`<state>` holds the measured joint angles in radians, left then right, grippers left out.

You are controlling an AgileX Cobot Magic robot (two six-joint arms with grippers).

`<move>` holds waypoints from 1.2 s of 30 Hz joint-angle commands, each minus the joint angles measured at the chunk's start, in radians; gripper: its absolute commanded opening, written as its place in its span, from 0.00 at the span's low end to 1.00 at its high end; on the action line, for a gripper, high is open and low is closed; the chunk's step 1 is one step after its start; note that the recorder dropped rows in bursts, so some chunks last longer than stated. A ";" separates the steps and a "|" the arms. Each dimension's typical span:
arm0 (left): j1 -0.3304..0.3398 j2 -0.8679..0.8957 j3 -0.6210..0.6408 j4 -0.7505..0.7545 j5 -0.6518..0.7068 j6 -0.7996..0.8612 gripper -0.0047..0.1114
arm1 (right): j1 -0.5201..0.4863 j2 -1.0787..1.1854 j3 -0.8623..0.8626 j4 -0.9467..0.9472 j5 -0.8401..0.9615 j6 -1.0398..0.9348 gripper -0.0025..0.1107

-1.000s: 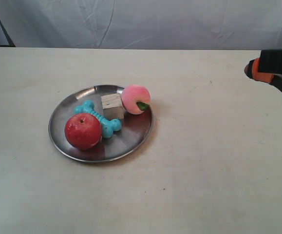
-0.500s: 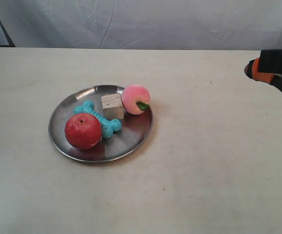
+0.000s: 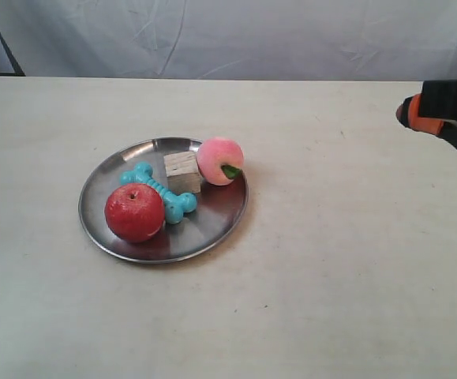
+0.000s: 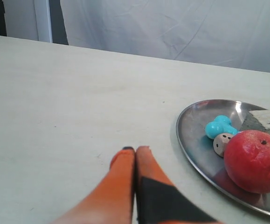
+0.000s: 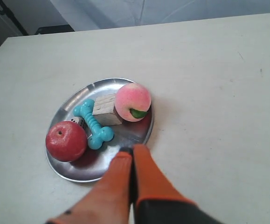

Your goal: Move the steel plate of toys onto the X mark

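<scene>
The plate [image 3: 212, 219] sits left of centre in the exterior view, flat on the table [image 3: 346, 268], with every toy inside its rim. The apple [image 3: 134, 212] stands at the plate's lower left and is the biggest toy. The bone [image 3: 159, 190] lies on a diagonal just beside the apple, running from the upper left of the plate toward its middle. The block [image 3: 182, 171] rests at the plate's upper middle, against the bone. The peach [image 3: 219, 160] stands touching the block's right side, close to the upper right rim, with its green leaf turned toward the camera. The die [image 4: 223, 143] is hidden in the exterior view. The left wrist view shows it tucked between apple and bone, a dotted face showing.

The left gripper [image 4: 130, 151] has its orange fingers pressed together with no gap and nothing between them. It hangs over bare table, near the plate's rim but apart from it. The right gripper [image 5: 131, 151] is likewise closed tight on nothing. In its own view the tips overlap the plate's rim on the peach's side, and whether they touch it cannot be told from there.

The arm at the exterior view's right [image 3: 447, 110] comes in at the upper right edge, orange and black, its tip pointing left, well apart from the plate. A white cloth [image 3: 252, 35] hangs across the top of the frame behind the table.
</scene>
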<state>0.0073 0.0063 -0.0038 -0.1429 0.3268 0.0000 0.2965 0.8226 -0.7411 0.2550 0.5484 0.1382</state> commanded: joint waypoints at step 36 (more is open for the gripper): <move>0.000 -0.006 0.004 0.002 -0.014 0.000 0.04 | -0.412 -0.644 0.741 -0.227 -0.382 -0.040 0.02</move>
<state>0.0073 0.0063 -0.0038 -0.1409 0.3268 0.0000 -0.1112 0.2133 -0.0095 0.0346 0.1900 0.1016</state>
